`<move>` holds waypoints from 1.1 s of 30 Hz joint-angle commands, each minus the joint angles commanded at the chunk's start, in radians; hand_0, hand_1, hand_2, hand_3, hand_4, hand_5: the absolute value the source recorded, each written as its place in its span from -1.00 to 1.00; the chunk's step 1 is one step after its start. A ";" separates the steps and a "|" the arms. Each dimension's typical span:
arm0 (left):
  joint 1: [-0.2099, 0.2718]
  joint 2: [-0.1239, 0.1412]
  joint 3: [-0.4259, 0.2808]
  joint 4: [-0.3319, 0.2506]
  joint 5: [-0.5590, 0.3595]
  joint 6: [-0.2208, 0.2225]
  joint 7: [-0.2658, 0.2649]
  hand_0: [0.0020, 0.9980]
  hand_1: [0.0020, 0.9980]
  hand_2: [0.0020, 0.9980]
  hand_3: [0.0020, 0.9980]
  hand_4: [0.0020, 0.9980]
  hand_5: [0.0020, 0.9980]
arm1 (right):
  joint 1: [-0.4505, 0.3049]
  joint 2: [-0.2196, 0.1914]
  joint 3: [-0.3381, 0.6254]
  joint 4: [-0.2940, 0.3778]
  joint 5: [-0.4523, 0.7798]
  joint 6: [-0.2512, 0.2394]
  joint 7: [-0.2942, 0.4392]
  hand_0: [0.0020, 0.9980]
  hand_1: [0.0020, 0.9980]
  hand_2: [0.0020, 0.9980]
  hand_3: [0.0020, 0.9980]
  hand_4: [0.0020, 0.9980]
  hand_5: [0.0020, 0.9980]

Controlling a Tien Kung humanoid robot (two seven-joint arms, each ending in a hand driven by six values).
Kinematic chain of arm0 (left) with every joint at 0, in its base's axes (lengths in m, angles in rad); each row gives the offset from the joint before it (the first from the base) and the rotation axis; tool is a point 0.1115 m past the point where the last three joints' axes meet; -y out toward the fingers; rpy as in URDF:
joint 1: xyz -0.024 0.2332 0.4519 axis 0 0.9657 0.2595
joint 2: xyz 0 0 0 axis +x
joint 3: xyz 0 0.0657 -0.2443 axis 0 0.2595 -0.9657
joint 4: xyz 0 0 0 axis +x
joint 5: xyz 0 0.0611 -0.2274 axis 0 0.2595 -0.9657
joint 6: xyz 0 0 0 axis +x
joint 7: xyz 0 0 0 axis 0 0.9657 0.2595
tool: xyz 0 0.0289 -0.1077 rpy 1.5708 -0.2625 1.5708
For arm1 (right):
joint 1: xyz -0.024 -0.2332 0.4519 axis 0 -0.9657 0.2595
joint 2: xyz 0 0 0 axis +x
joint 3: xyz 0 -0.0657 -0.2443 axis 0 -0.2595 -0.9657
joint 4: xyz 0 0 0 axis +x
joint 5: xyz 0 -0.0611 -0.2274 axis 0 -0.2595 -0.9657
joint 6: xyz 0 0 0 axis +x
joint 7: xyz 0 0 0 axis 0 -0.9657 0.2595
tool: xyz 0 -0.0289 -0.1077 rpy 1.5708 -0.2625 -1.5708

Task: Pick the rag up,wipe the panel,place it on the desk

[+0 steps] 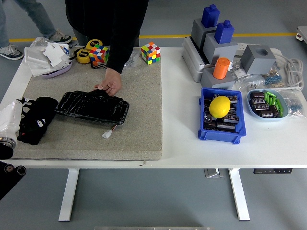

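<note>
1. Rag [36, 120]: black, bunched on mat [139, 100] at far left, just beside panel [92, 106].
2. Left hand [23, 125]: at rag, at table's left edge; fingers dark against dark cloth, can't tell if grip is closed.
3. Panel: black, flat on mat; person's hand [110, 82] steadies far edge.
4. Progress, est.: pick-up stage; rag not seen lifted. Wipe, put-down left.

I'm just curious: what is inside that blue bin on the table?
A yellow lemon-like ball sits on top inside the blue bin, resting on dark parts. Whatever lies beneath the ball and deeper down is covered.
</note>
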 joint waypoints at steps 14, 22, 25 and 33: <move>-0.003 -0.002 0.005 -0.004 0.013 0.012 -0.004 -0.53 -0.36 0.05 0.17 0.63 -0.94 | 0.000 0.000 0.003 -0.001 -0.001 0.000 0.000 0.45 0.32 0.36 0.26 1.00 0.22; -0.003 -0.002 -0.004 -0.015 0.025 0.017 -0.001 -0.59 -0.67 0.07 0.30 0.32 -1.00 | 0.000 0.001 0.003 -0.001 -0.001 0.000 0.000 0.45 0.32 0.36 0.26 1.00 0.22; -0.001 -0.001 -0.007 -0.013 0.033 0.018 0.002 -0.59 -0.67 0.07 0.30 0.32 -1.00 | -0.001 0.001 0.003 -0.001 -0.002 0.000 0.000 0.45 0.32 0.36 0.26 1.00 0.22; 0.002 0.000 -0.014 -0.010 0.035 0.021 -0.002 -0.62 -0.71 0.07 0.29 0.28 -1.00 | -0.003 0.000 0.002 -0.001 -0.003 0.000 -0.002 0.45 0.32 0.36 0.26 1.00 0.22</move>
